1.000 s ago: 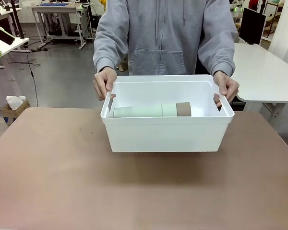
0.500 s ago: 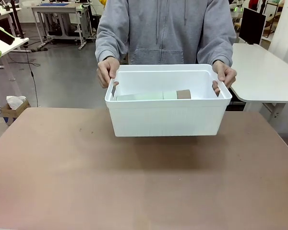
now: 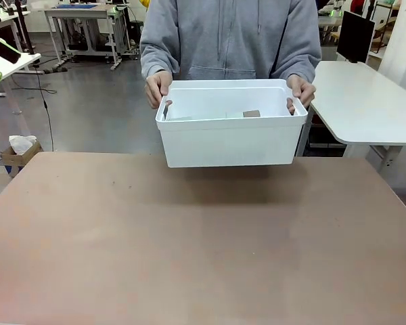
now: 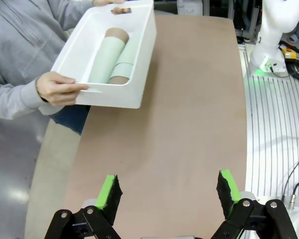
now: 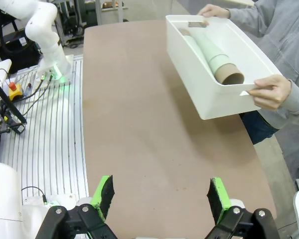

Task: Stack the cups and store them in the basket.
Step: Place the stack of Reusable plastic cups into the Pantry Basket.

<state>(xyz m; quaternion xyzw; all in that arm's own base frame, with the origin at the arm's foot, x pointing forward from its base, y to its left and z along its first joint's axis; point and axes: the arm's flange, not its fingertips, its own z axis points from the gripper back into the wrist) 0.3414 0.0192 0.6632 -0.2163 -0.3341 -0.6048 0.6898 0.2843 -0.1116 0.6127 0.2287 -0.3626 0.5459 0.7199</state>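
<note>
The scene was evenly and brightly lit from overhead, with no harsh contrast. In the front view a soft, diffuse shadow lay on the table (image 3: 203, 237) in the centre of the frame, just below the lifted basket (image 3: 230, 139), whose white walls were bright but kept their detail. The polished floor in the upper left carried pale reflections. Both wrist views showed wide-angle bending, the table edges curving toward the frame borders. The green pads (image 4: 109, 191) at the bottom of the left wrist view were sharp, and nothing showed motion blur.
</note>
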